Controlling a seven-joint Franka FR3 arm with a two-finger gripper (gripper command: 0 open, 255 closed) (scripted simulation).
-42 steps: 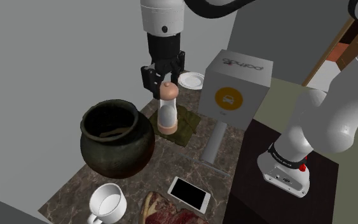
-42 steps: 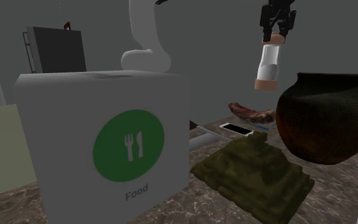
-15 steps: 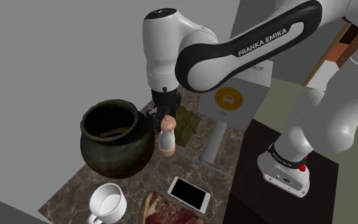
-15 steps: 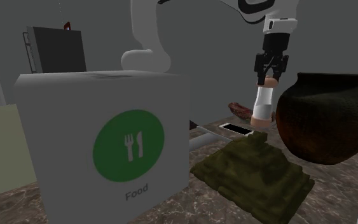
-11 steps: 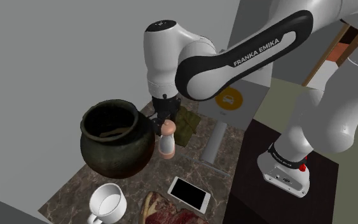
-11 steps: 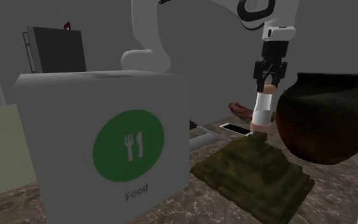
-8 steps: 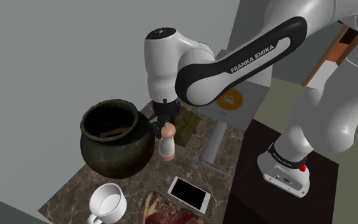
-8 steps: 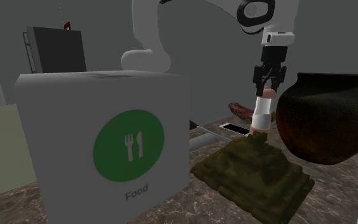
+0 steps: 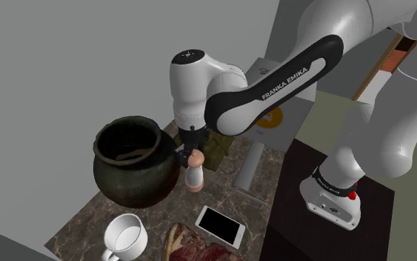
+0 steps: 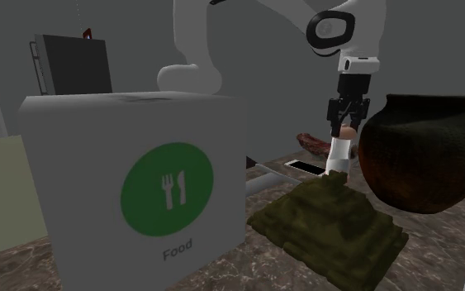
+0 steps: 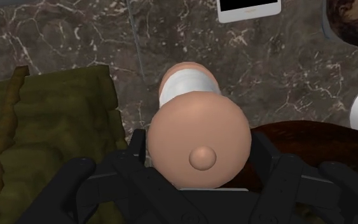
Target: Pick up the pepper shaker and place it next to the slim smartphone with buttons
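Note:
The pepper shaker (image 9: pixel 193 173), white-bodied with tan ends, hangs upright low over the dark marble counter (image 9: pixel 162 211). My black gripper (image 9: pixel 194 156) is shut on its rounded top. It hangs beside the dark pot (image 9: pixel 134 159), off the green cloth's (image 9: pixel 215 145) edge. The smartphone (image 9: pixel 220 225), white-edged with a black screen, lies flat nearer the front edge. In the second exterior view the gripper (image 10: pixel 345 130) holds the shaker (image 10: pixel 339 157) just in front of the phone (image 10: pixel 306 168). In the wrist view the fingers (image 11: pixel 135 153) clasp the shaker's top (image 11: pixel 196 143), with the phone (image 11: pixel 248 7) beyond.
A white mug (image 9: pixel 125 236) and a slab of raw meat (image 9: pixel 192 248) lie by the phone. A grey bar (image 9: pixel 249 167) lies beside the cloth. A large white Food box (image 10: pixel 139 182) stands at the back. The stand (image 9: pixel 332 215) is at the shoulder view's lower right.
The gripper has carried the shaker down and a little toward the phone, off the green cloth to beside the pot. Its hold on the shaker is unchanged.

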